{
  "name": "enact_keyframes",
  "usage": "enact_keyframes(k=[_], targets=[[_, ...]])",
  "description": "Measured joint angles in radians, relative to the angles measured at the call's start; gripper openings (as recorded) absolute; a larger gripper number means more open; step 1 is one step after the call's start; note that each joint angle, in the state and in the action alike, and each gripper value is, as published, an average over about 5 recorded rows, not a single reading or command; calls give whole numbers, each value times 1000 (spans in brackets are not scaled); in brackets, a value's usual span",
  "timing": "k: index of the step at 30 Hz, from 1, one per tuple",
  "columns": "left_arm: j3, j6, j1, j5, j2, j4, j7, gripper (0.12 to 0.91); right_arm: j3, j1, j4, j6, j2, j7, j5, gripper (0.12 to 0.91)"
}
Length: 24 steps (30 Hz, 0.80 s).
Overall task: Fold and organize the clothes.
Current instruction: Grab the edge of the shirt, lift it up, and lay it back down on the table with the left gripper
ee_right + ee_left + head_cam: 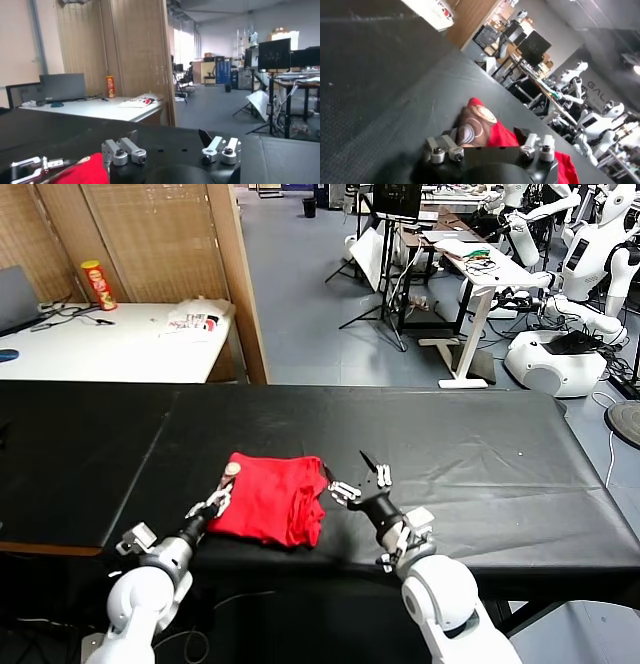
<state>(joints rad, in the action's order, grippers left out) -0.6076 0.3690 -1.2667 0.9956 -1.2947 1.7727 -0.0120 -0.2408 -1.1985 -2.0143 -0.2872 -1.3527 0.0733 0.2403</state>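
The red T-shirt lies folded on the black table, near its front edge. A corner with a brown-and-white print is turned up at its left end. My left gripper is at that left edge, and its fingers stand wide apart on either side of the printed corner. My right gripper is open just right of the shirt, well above the cloth, with nothing between its fingers. The right wrist view also shows the shirt's edge.
Behind the black table at the left stands a white desk with a red can, papers and a laptop, beside a wooden partition. Other robots and desks fill the room at the back right.
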Motion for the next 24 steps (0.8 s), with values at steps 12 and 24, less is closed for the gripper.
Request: enact_keyframes(k=[12,24], targets=[[-7,15,-19,-132,-3,34,-56,150,-14,-31,-7,2,-22,-2,-27,798],[-96,72,-57,-391,77,136,-103,148,-41,-50,-16,6,-30,-5,-34,798]])
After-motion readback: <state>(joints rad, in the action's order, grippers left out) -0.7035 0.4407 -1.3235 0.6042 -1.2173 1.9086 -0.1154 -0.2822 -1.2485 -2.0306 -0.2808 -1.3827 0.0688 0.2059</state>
